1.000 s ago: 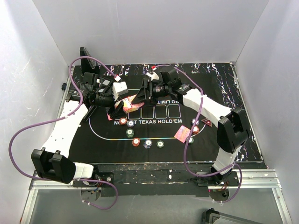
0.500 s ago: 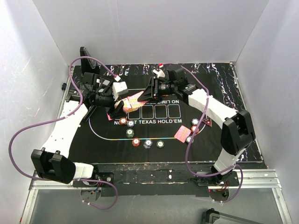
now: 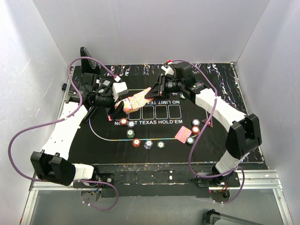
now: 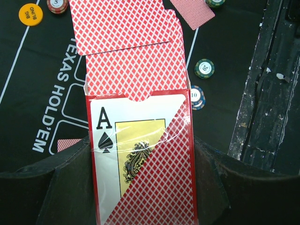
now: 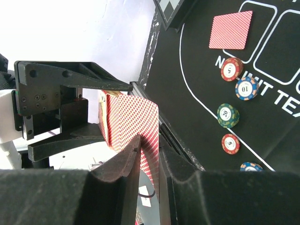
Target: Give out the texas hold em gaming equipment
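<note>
My left gripper (image 3: 116, 110) is shut on an open card box (image 4: 140, 154) with an ace of spades on its face; red-backed cards (image 4: 136, 70) stick out of its mouth. My right gripper (image 3: 151, 95) is shut on one red-backed card (image 5: 133, 124), pulled most of the way out of the box (image 3: 136, 101). Another card (image 5: 230, 29) lies face down in a printed slot of the black mat (image 3: 154, 133). Red, blue-white and green chips (image 3: 136, 142) lie in a row in front. Several more chips (image 3: 195, 130) and a card (image 3: 183, 134) lie at the right.
A yellow disc (image 4: 31, 14) lies on the mat past the box. A dark-red triangle marker (image 3: 206, 123) sits by the right chips. A chequered board corner (image 5: 169, 5) shows at the mat's far edge. White walls enclose the table.
My right gripper has moved to the right, away from the box, drawing the held card farther out. The left gripper and box have stayed in place.
</note>
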